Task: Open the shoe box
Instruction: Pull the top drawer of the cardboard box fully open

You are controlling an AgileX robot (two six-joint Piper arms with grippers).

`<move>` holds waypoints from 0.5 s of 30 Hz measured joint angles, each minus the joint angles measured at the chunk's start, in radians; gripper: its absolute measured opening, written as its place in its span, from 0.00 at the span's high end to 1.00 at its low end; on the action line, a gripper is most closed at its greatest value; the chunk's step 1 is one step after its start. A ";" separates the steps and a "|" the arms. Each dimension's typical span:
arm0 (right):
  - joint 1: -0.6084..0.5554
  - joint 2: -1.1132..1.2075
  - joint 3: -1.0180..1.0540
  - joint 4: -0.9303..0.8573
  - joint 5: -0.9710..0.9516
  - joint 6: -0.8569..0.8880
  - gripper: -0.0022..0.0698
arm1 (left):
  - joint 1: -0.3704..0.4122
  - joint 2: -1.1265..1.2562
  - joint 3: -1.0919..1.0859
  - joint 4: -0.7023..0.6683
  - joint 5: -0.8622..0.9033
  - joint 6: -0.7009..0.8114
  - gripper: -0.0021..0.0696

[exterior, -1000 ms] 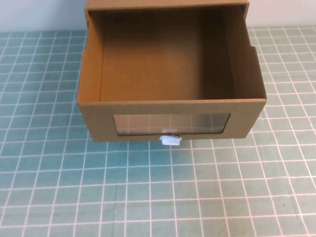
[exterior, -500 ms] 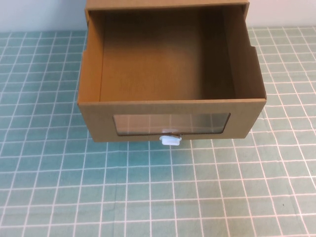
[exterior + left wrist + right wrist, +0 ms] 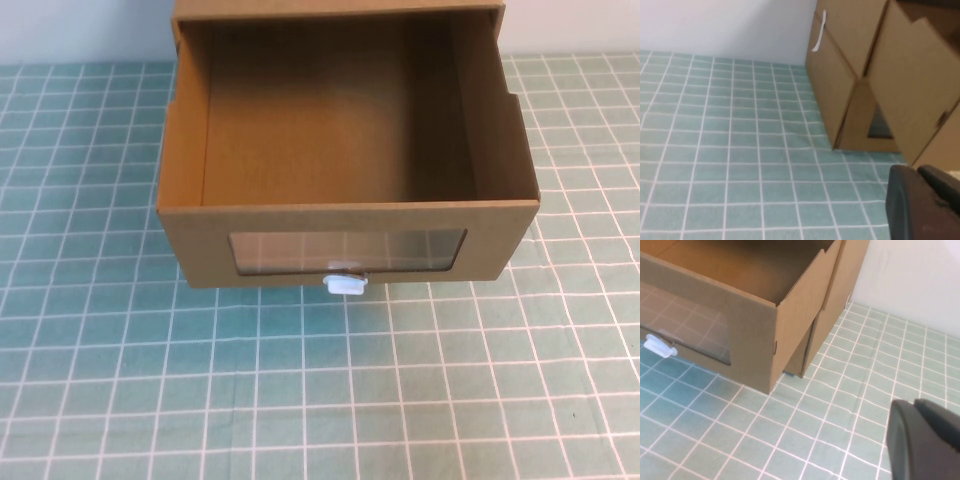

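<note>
Shoe box [image 3: 350, 215] slid open; R pincer [image 3: 925, 440] closed near its corner, L pincer [image 3: 922, 205] opp. side, state unclear.

On the tabletop [image 3: 100, 380], the drawer [image 3: 200, 245] juts forward from the shoe box [image 3: 300, 8], left hand [image 3: 922, 175] off its left, right hand [image 3: 915, 405] off its right.

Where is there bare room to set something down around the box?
Widest: the mat in front of the white pull tab. Narrower strips flank the shoe box on both sides; the left gripper hangs over the left one, the right gripper, shut, over the right. The open drawer is empty inside.
</note>
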 joint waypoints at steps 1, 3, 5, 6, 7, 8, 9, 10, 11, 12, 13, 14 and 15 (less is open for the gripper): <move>0.000 0.000 0.000 0.000 0.000 0.000 0.99 | 0.000 -0.012 0.029 0.003 -0.023 0.000 0.98; 0.000 0.000 0.000 0.000 0.000 0.000 0.99 | 0.000 -0.047 0.105 0.049 -0.073 0.000 0.98; 0.000 0.000 0.000 0.000 0.000 0.000 0.99 | 0.000 -0.090 0.175 0.119 -0.114 0.000 0.98; 0.000 0.000 0.000 0.000 0.000 0.000 0.99 | 0.000 -0.108 0.212 0.157 -0.134 0.000 0.98; 0.000 0.000 0.000 0.000 0.000 0.000 0.99 | 0.000 -0.118 0.246 0.189 -0.150 0.000 0.98; 0.000 0.000 0.000 0.000 0.000 0.000 0.99 | 0.000 -0.122 0.280 0.211 -0.163 0.002 0.98; 0.000 0.000 0.000 0.000 0.000 0.000 0.99 | 0.000 -0.124 0.312 0.226 -0.170 0.000 0.98; 0.000 0.000 0.000 0.000 0.000 0.000 0.99 | 0.000 -0.126 0.336 0.230 -0.172 -0.012 0.98; 0.000 0.000 0.000 0.000 0.000 0.000 0.99 | 0.000 -0.126 0.364 0.235 -0.172 -0.031 0.98; 0.000 0.000 0.000 0.000 0.000 0.000 0.99 | 0.000 -0.126 0.386 0.237 -0.172 -0.054 0.98; 0.000 0.000 0.000 0.000 0.000 0.000 0.99 | 0.000 -0.126 0.398 0.237 -0.165 -0.074 0.98; 0.000 0.000 0.000 0.000 0.000 0.000 0.99 | 0.000 -0.126 0.404 0.240 -0.157 -0.094 0.98; 0.000 0.000 0.000 0.000 0.000 0.000 0.99 | 0.000 -0.126 0.406 0.244 -0.157 -0.107 0.98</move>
